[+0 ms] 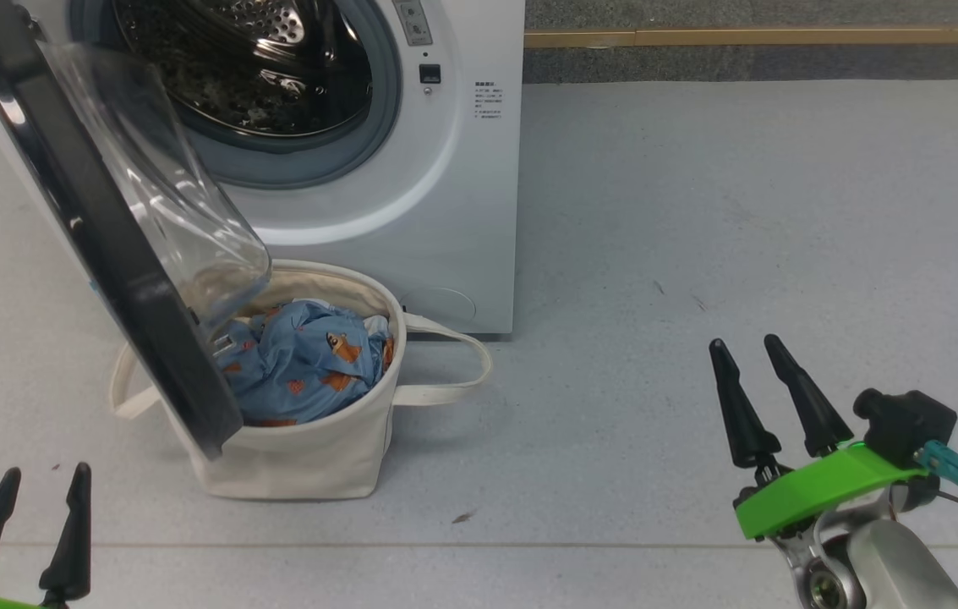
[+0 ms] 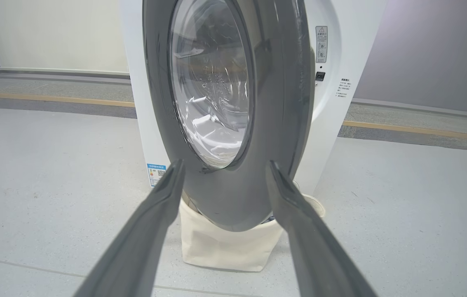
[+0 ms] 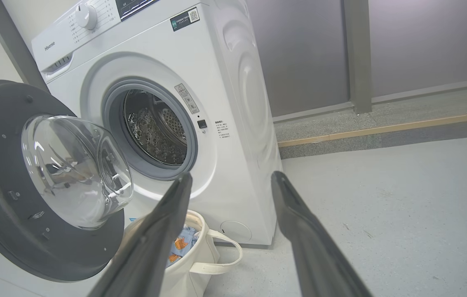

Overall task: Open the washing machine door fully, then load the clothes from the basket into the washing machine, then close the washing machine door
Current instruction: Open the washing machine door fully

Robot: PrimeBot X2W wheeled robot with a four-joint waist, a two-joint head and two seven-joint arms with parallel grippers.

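Washing machine door (image 1: 119,271) standing open ahead of the left claw (image 1: 48,470), both claws spread wide and empty.

The door is standing upright, its black outer face turning toward the left claw and its glass bowl bulging toward the right claw (image 1: 744,341). The basket (image 1: 309,461) is sitting on the floor (image 1: 698,254) ahead of and between the claws, nearer the left one, under the door's lower edge and just in front of the washing machine (image 1: 462,211). The clothes (image 1: 301,364) are lying bunched inside it. Neither claw is touching anything.
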